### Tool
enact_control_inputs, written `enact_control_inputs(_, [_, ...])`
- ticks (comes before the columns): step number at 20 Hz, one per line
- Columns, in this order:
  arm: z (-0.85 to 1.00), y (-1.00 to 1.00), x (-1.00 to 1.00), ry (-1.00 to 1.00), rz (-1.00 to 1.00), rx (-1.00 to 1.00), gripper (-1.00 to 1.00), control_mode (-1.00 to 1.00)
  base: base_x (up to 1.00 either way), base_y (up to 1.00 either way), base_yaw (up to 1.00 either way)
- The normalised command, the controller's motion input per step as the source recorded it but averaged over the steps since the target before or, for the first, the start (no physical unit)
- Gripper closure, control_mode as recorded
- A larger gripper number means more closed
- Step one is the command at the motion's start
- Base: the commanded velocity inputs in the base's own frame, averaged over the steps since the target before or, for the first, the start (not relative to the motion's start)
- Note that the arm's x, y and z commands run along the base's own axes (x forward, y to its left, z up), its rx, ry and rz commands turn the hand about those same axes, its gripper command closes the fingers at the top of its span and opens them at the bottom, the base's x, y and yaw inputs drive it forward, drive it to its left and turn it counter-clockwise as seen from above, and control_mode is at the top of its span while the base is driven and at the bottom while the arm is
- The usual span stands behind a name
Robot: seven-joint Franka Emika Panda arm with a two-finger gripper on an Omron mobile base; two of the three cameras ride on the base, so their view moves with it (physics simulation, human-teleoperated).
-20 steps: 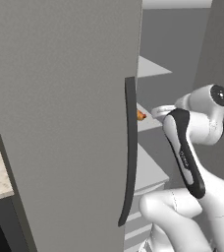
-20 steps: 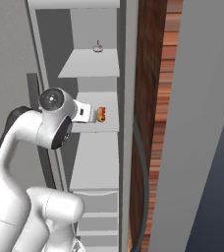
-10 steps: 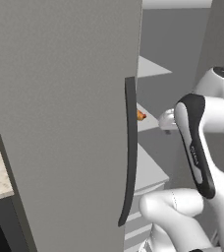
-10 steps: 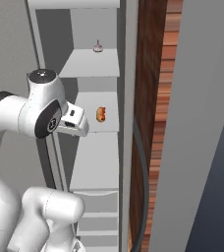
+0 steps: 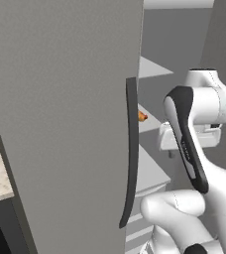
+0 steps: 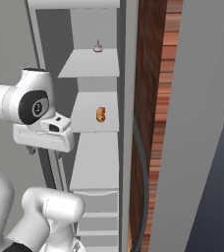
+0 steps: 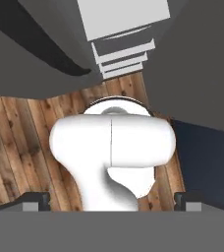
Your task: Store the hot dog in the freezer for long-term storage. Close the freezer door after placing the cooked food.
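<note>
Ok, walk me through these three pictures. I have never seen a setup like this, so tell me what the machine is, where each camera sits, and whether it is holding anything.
The machine is a white robot arm on a driving base, in a rendered kitchen. Two cameras ride on the base behind the arm, one to its left and one to its right. The third sits on the hand and here looks down at the wooden floor.

The arm faces the freezer, whose white shelves are exposed because the freezer door stands open. The hot dog lies on a middle shelf. A small pale item sits on the shelf above.

The gripper is open and holds nothing. The door is not yet closed.
</note>
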Motion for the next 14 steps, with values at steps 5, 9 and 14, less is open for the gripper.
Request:
enact_control_inputs(5, [-0.24, 0.27, -0.64, 0.06, 0.0, -0.01, -1.0, -1.0, 0.0, 0.0, 0.0])
enact_control_inputs(9, [-0.03, 0.0, -0.28, -0.21, 0.0, 0.03, -1.0, -1.0, 0.0, 0.0, 0.0])
enact_control_inputs(14, [0.0, 0.0, 0.0, -0.1, 0.0, -0.01, -1.0, -1.0, 0.0, 0.0, 0.0])
